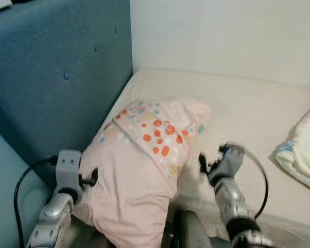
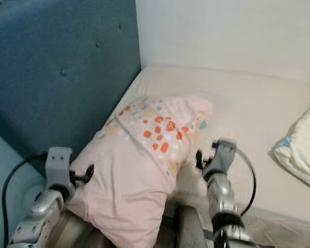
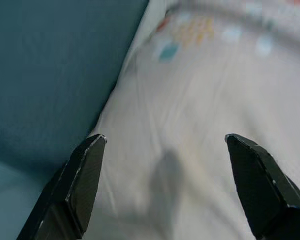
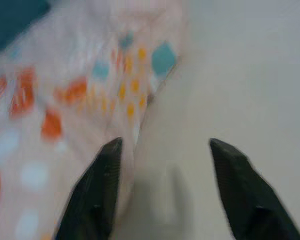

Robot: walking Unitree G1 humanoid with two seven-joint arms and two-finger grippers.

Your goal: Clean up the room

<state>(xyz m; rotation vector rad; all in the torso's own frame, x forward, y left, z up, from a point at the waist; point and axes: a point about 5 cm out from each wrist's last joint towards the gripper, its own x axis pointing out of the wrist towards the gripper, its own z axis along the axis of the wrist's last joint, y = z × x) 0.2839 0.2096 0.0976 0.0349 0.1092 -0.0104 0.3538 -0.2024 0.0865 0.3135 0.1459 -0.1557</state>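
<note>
So the soft pink pillow with orange and teal spots (image 1: 144,165) lies on the cream bed (image 1: 248,119), up against the blue padded headboard (image 1: 51,77). Left gripper (image 1: 94,176) and right gripper (image 1: 202,163) flank it, jaws on both spread open, holding nothing. A white pillow (image 1: 305,150) sits well off to the right.

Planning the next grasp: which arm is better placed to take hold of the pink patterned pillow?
Right. The right gripper is open with the pink patterned pillow's edge lying between its fingers; the left gripper points mostly at the pillow's flat body.
</note>
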